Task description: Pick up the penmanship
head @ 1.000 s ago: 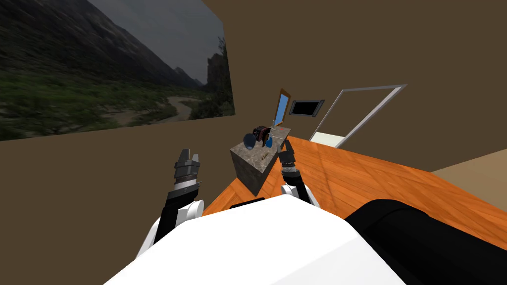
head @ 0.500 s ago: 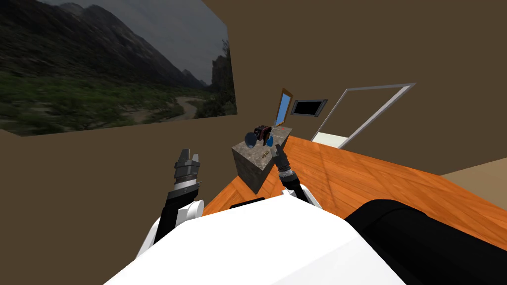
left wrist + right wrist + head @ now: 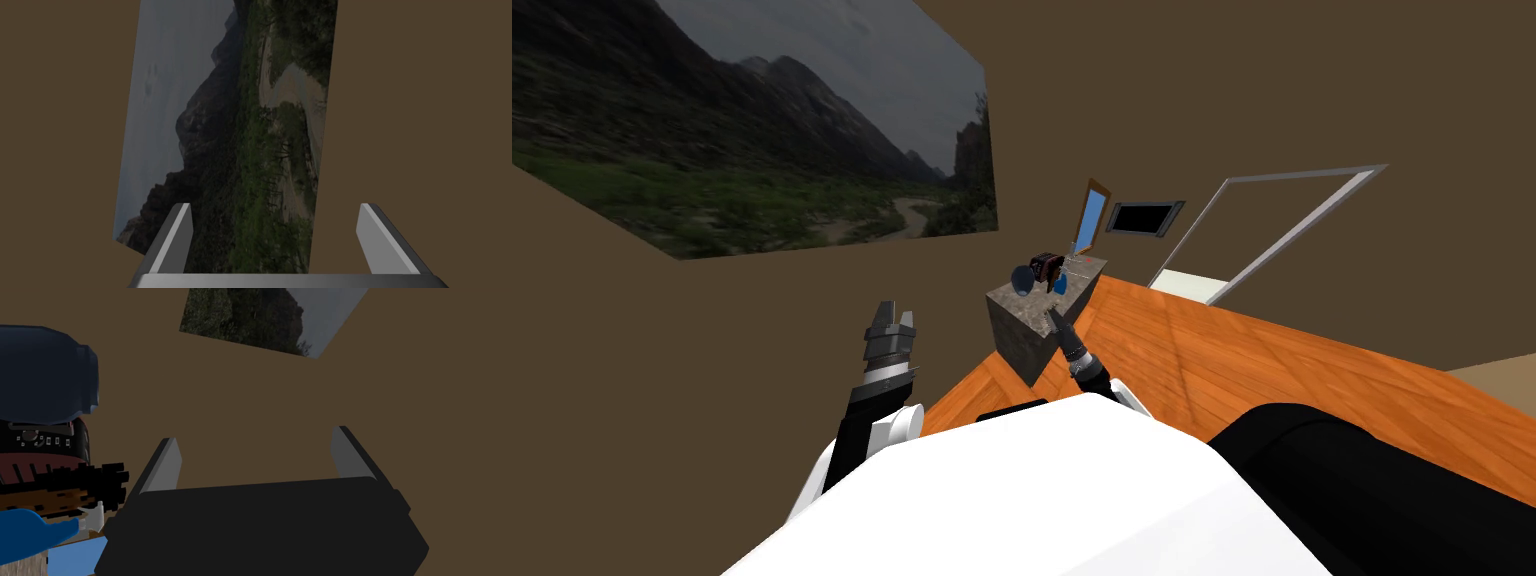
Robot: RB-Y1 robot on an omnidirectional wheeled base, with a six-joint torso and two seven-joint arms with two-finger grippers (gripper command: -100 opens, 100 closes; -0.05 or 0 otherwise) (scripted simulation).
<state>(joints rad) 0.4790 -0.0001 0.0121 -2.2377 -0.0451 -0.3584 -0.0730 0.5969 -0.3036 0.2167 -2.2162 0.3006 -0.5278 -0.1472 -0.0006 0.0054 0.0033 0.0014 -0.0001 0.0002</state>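
The right gripper [image 3: 256, 435], fingers spread, hovers over the near end of the stone block [image 3: 1017, 345], the left gripper [image 3: 892, 314], likewise spread, off to its left.

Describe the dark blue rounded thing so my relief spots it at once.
Find the grey stone-like block at the edge of the orange wooden floor. On its top, beyond the right gripper, sits a small cluster. It is the smooth, dark navy dome, beside a black-and-red device.

Head mildly downward; wrists toward wall [image 3: 425, 100]
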